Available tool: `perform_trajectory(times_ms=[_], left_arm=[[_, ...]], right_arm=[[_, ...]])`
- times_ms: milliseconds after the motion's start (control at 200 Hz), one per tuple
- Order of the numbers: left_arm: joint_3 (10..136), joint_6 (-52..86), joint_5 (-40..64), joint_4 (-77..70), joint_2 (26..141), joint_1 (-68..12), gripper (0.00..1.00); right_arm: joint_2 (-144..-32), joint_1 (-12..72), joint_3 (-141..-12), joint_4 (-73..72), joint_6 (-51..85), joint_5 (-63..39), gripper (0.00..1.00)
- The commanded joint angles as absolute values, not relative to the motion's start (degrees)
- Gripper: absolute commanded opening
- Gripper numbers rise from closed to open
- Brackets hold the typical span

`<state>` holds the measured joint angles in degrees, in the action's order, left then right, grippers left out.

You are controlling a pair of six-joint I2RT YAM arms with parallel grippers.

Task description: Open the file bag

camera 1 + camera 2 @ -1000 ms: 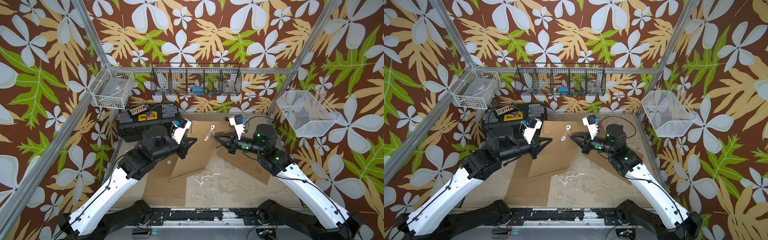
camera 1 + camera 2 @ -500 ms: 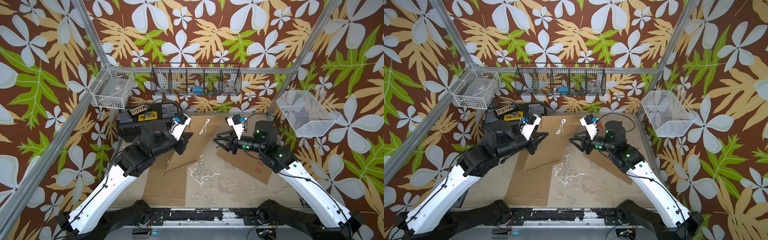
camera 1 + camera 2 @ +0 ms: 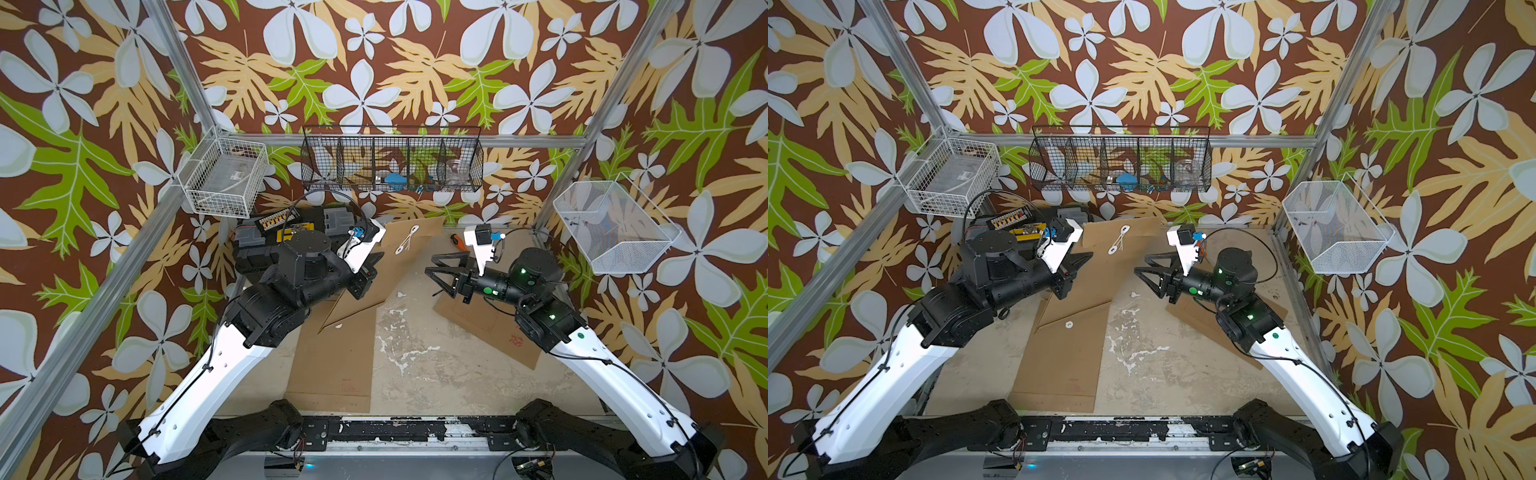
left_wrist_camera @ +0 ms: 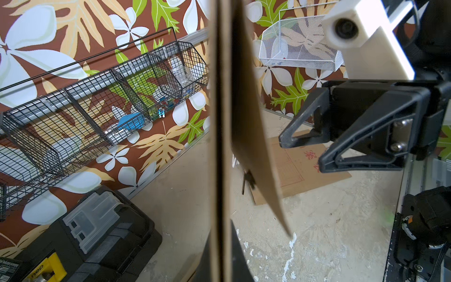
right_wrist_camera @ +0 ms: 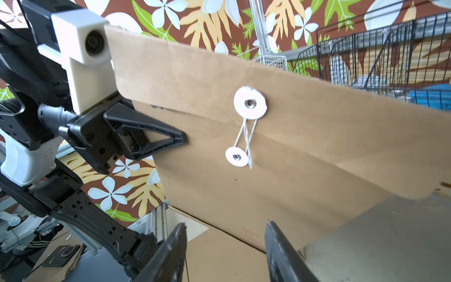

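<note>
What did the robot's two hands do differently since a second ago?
The right gripper opened and pulled back from the file bag, toward its own side. The bag shifted slightly to the robot's left. The left gripper stays shut on the bag's edge, holding it up.

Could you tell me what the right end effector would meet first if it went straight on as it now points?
Probably the brown kraft paper file bag, on its face near the white string-and-disc closure; the right end effector points at it across a gap of unclear depth.

Left gripper [image 3: 1079, 258] is clamped; right gripper [image 3: 430, 265] faces it, jaws parted
</note>
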<state>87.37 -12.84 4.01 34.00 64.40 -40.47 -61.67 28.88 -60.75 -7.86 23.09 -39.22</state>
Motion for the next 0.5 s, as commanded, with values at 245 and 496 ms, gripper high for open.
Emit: perform_trajectory(times_ms=[245,496], left_arm=[[87.8,-14.5,7.2,33.1,64.3,-41.1,0.0],[88.1,-14.6,8.1,33.1,64.8,-41.2,0.0]], right_arm=[[-68.1,28.9,-64.4,-17.3,29.0,-45.5,0.58],[-70.7,29.0,-65.6,-17.0,30.3,-47.7,0.57]])
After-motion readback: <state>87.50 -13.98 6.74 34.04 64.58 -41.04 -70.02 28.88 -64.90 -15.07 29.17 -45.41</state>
